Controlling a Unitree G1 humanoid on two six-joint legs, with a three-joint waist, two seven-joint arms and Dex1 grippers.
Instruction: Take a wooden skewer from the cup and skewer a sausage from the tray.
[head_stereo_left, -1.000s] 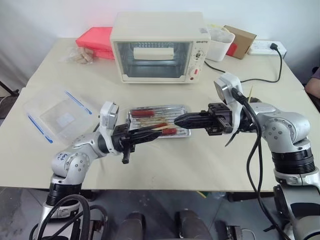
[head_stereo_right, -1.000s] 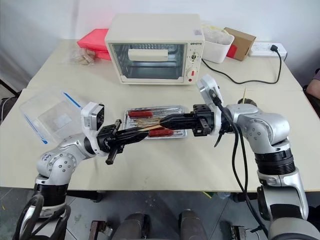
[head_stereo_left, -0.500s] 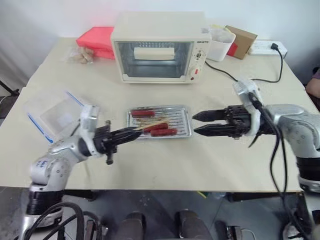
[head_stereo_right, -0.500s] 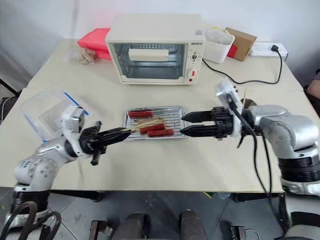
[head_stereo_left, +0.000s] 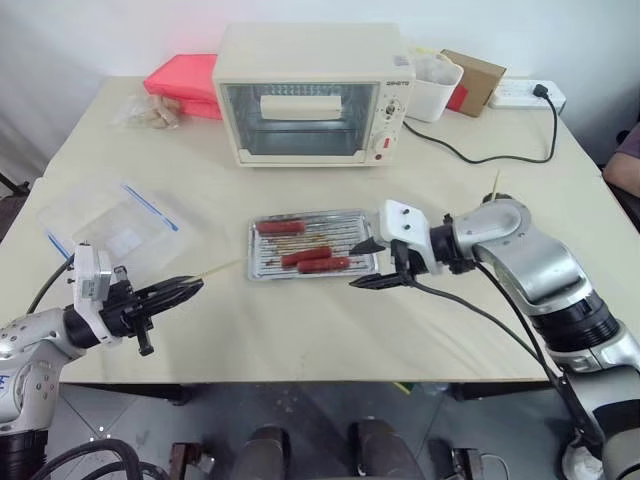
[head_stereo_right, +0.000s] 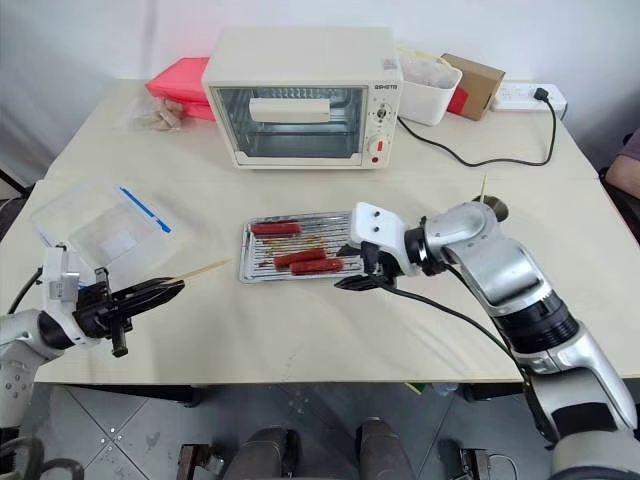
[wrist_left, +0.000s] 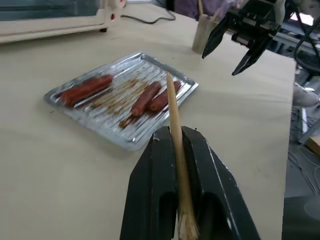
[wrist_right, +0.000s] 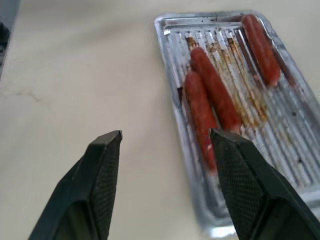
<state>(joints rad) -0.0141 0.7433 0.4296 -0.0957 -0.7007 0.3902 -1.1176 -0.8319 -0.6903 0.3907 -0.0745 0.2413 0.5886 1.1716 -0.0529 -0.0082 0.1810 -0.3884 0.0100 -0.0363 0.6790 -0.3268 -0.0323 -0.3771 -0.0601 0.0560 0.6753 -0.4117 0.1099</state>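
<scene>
We see an evenly, brightly lit scene, with soft diffuse light from above. Shadows on the tabletop (head_stereo_left: 300, 330) are faint: a thin one under the tray (head_stereo_left: 312, 250) rim and a soft one under the toaster oven (head_stereo_left: 312, 95). The tray's ribbed metal throws mild glare. In the left wrist view the left hand (wrist_left: 182, 195) and skewer (wrist_left: 176, 150) base blur close to the lens, and the far background washes out bright.
</scene>
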